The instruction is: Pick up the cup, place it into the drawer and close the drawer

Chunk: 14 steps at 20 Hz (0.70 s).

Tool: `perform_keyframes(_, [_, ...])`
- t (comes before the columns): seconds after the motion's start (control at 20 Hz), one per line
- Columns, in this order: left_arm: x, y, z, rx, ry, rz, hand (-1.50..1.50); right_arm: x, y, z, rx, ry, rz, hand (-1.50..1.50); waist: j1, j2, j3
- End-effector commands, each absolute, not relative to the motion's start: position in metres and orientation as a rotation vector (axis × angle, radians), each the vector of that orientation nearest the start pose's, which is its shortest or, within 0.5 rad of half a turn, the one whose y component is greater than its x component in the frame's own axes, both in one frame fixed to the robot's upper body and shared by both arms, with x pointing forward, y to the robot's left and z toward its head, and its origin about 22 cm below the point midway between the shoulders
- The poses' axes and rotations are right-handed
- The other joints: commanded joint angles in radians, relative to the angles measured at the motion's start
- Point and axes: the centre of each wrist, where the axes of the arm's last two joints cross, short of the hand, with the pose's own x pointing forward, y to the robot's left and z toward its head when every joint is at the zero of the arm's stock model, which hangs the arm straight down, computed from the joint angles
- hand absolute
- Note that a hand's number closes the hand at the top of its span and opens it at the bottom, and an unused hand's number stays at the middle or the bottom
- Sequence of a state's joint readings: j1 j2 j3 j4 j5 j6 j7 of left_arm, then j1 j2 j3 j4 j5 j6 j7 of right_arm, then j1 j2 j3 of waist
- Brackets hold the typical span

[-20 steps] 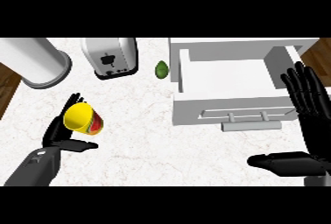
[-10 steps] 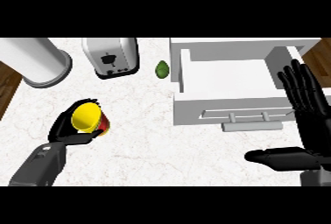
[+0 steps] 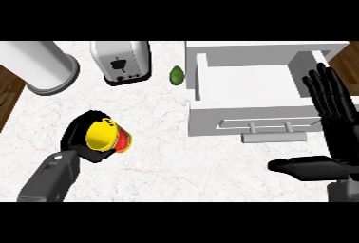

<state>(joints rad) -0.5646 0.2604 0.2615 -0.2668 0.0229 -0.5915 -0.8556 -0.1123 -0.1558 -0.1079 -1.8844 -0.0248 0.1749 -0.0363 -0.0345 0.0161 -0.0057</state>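
Your left hand [image 3: 82, 142] is clenched around the yellow-and-red cup [image 3: 108, 136]. To its right the white open drawer [image 3: 247, 113] sits beside your right hand [image 3: 335, 109], fingers straight, released.

No text, label, brand or number can be read anywhere in this view. The toaster [image 3: 123, 60] has small dark marks on its front panel, but they are too small to tell if they are letters or only buttons. The cup [image 3: 107, 136] shows only plain yellow and red colour with no writing, and the white drawer [image 3: 247, 118] carries no sign on its front.
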Motion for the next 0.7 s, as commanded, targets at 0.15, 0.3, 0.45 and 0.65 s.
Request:
perform_keyframes(0.15, [0.299,0.312,-0.116,-0.447,-1.917,0.21,1.5,0.237,-0.269,0.109,-0.045,-2.005,0.259,-1.5,0.01,-0.008,0.002])
perform_keyframes(0.3, [0.274,0.321,-0.133,-0.212,-1.963,0.374,1.5,0.237,-0.276,0.108,-0.067,-2.021,0.246,-1.5,0.021,-0.009,0.002])
perform_keyframes(0.45, [0.294,0.313,-0.119,-0.263,-2.026,0.357,1.5,0.234,-0.257,0.11,-0.051,-2.009,0.23,-1.5,0.024,-0.013,0.004])
perform_keyframes(0.65, [0.318,0.29,-0.1,-0.279,-2.104,0.332,1.5,0.227,-0.278,0.123,-0.056,-2.005,0.249,-1.5,0.024,-0.018,0.005])
